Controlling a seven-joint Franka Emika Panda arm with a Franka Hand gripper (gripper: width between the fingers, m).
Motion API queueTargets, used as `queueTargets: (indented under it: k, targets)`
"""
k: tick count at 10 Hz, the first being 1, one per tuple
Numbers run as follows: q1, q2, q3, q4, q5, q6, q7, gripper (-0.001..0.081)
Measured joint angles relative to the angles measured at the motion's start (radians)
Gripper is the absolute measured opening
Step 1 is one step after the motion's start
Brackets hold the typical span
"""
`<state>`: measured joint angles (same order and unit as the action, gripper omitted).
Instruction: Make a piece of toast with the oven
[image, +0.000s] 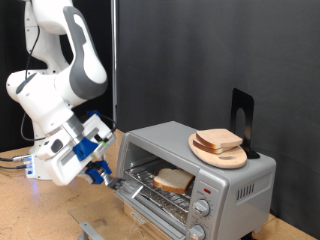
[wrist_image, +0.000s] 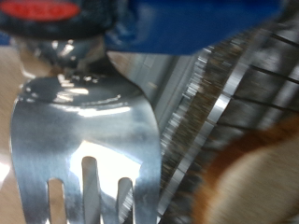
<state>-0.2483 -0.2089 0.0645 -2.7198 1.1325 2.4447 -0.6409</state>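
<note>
The toaster oven (image: 195, 172) sits on the wooden worktop (image: 30, 215) with its glass door (image: 150, 205) dropped open, and a slice of bread (image: 174, 181) lies inside on the wire rack (image: 160, 190), so loading looks done, or is being undone. Up on the oven's roof a round wooden board (image: 220, 150) carries more bread (image: 217, 140). The white arm leans in from the exterior view's left with its pincer (image: 97, 172) just at the door's edge, and a metal tool (image: 122, 184) reaches from it toward the rack. The wrist view shows that tool as a slotted steel spatula (wrist_image: 84, 131), its blade broad and shiny in front of the rack wires (wrist_image: 234, 84), with the slice's brown crust (wrist_image: 252, 177) just beyond the blade's side. The pincer appears closed on the spatula's handle (the fingers themselves are hidden behind blue housing, so I judge this from how the tool stays rigid in line with the hand). For this step, I judge the blade should stay flat and low, level with the wires, so it slides under the crust rather than pushing the slice deeper. The tines between the slots could snag a wire, so a slow, straight entry seems wise.
</note>
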Motion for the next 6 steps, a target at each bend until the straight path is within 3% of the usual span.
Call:
queueTargets:
  k: [2, 6]
  targets:
    - [0.000, -0.085, -0.018, 0.002, 0.002, -0.105, -0.017, 0.0440]
    - [0.000, -0.243, -0.020, 0.003, 0.000, -0.198, 0.047, 0.0440]
